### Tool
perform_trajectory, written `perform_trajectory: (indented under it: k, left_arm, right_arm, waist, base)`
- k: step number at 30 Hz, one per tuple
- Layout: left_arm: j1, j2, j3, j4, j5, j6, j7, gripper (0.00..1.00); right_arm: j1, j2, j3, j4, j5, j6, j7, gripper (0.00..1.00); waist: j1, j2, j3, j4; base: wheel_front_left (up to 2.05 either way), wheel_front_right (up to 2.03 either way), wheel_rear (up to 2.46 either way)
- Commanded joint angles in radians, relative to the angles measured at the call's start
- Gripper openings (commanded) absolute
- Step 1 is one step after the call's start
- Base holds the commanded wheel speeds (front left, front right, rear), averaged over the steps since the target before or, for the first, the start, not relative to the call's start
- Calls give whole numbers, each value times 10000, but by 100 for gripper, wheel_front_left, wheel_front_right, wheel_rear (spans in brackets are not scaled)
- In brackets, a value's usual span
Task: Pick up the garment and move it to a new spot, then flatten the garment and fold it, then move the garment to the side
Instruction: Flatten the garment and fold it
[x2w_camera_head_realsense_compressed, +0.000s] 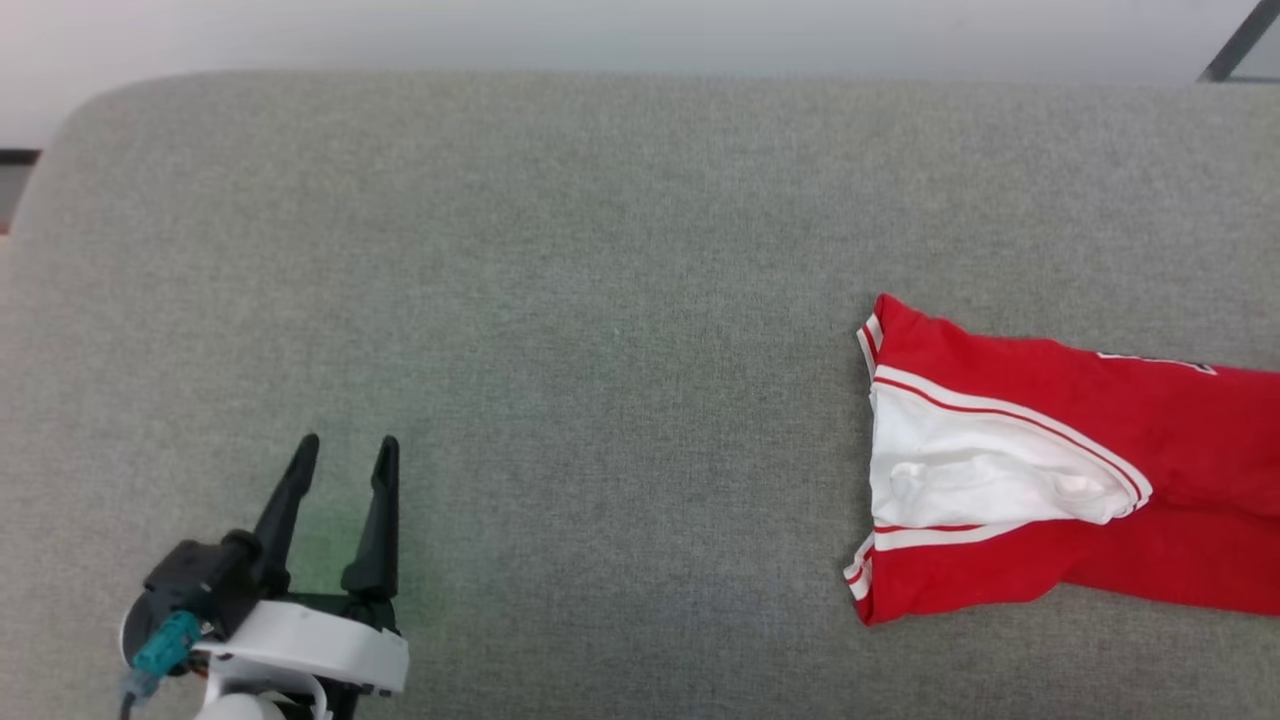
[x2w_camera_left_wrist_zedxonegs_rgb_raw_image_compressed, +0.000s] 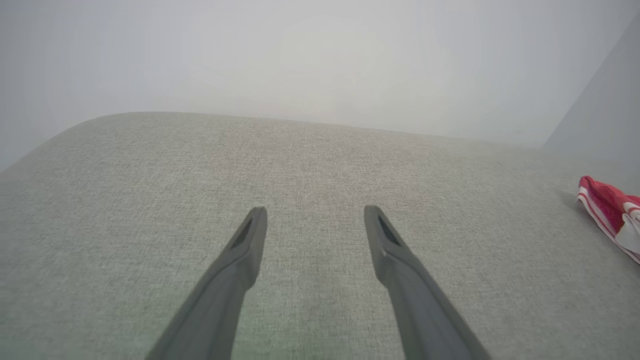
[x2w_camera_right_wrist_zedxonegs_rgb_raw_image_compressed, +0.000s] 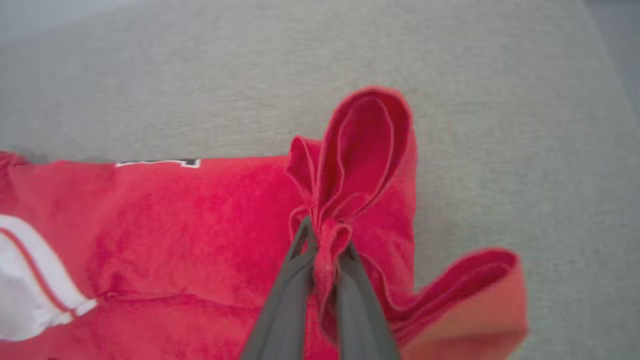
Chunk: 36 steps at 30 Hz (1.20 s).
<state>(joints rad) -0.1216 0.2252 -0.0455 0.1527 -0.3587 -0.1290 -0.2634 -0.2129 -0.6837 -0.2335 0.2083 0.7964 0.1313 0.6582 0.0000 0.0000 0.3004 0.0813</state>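
Our right hand (x2w_camera_right_wrist_zedxonegs_rgb_raw_image_compressed: 326, 239) is closed narrow on the garment (x2w_camera_right_wrist_zedxonegs_rgb_raw_image_compressed: 200, 215), a red soft-fabric T-shirt with white sleeves. Its two dark fingers pinch a bunched ridge of red cloth between them. Just beyond the fingertips the pinched cloth opens into a rounded loop, and to the right of the fingers another fold curls up with a paler orange-red face. To the left of this hand the shirt spreads flatter, with a small white-edged dark mark (x2w_camera_right_wrist_zedxonegs_rgb_raw_image_compressed: 157, 163) at its far edge and a white sleeve with a red stripe at the left border. The shirt lies on a grey, coarsely woven fabric worktop (x2w_camera_head_realsense_compressed: 600, 300) with a rounded corner. Our left hand (x2w_camera_head_realsense_compressed: 349, 442) stands wide, its tapering dark fingers well parted over bare weave and holding nothing. From this hand the garment is well off to the right. Its near end shows a crumpled white sleeve (x2w_camera_head_realsense_compressed: 980, 470) framed by red-and-white striped trim (x2w_camera_head_realsense_compressed: 868, 345), and nothing lies between them. Ahead of the left fingertips the worktop ends at a pale, plain wall (x2w_camera_left_wrist_zedxonegs_rgb_raw_image_compressed: 300, 50).
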Motion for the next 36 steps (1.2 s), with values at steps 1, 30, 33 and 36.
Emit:
perform_trajectory:
  k: [1,30,33,36]
  left_arm:
    - [84,-48,-13,40,-65,-24,-7,100]
    - [167,-417,-587,137,-290,-24,-7,100]
    - [136,-446,-597,151,-298,-24,-7,100]
    - [123,-466,-589,184,-300,-24,-7,100]
  right_arm:
    - [170,135,350,-511,72,-9,100,0]
    - [-1636,2046,5668,-2467,-461,-9,580,0]
    - [-1640,2108,5824,-2218,-453,-9,324,4]
    - [-1720,2117,5972,-2033,-491,-9,85,40]
  waist:
    - [0,0,-207,43]
    - [0,0,-514,1271]
    - [0,0,-466,1255]
    - [0,0,-473,1201]
  base:
    - [0,0,0]
    - [0,0,0]
    - [0,0,0]
    - [0,0,0]
